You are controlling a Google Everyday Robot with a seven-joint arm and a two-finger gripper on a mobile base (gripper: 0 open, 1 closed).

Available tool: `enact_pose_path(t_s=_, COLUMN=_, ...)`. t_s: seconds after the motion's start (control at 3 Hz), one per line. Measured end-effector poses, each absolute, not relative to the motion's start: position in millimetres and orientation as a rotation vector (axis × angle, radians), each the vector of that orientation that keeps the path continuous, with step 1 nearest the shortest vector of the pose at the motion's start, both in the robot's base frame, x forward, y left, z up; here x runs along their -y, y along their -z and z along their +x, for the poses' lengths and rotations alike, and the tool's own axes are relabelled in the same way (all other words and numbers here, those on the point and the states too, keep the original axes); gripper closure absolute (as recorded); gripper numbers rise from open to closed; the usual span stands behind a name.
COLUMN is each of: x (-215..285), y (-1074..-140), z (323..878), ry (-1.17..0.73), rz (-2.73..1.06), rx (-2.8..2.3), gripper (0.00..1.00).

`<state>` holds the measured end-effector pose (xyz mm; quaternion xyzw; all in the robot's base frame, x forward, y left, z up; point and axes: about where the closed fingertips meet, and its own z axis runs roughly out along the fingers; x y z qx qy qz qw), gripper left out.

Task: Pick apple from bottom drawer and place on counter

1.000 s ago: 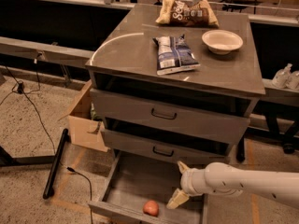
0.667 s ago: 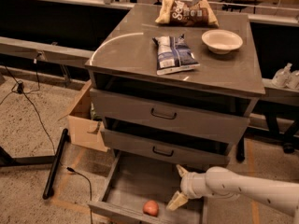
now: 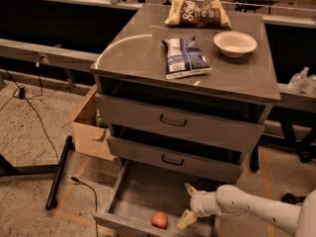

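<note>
The apple point(image 3: 159, 219), small and reddish-orange, lies on the grey floor of the pulled-out bottom drawer point(image 3: 143, 191), near its front edge. My gripper point(image 3: 188, 204) hangs over the drawer's right part, just right of the apple and apart from it. Its two pale fingers are spread, one up at the back point(image 3: 190, 188) and one low at the front point(image 3: 185, 219), with nothing between them. The white arm reaches in from the lower right. The grey-brown counter point(image 3: 138, 53) with its pale curved streak tops the cabinet above.
On the counter lie a dark blue snack bag point(image 3: 185, 58), a tan snack bag point(image 3: 197, 13) and a cream bowl point(image 3: 235, 43). Two shut drawers with dark bar handles point(image 3: 173, 121) sit above the open one. A cardboard box point(image 3: 89, 127) and cables lie to the left.
The gripper has settled well lower over the drawer. The apple has not moved.
</note>
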<state>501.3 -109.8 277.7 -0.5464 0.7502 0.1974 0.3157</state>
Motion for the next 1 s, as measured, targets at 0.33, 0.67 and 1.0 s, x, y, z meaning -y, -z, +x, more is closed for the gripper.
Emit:
enact_pose_path(t_s=0.33, x=106.7, y=-258.5, z=506.0, ry=-0.543, rz=-1.42, rx=-1.966, gripper=0.0)
enact_pose_path(t_s=0.67, x=101.9, y=-237.4, z=513.3, ry=-0.569, rz=-1.41, rx=-1.96, gripper=0.0)
enact_pose_path(t_s=1.0, x=93.7, y=-220.3, z=519.7, ry=-0.596, rz=-1.418, rx=-1.941, gripper=0.0)
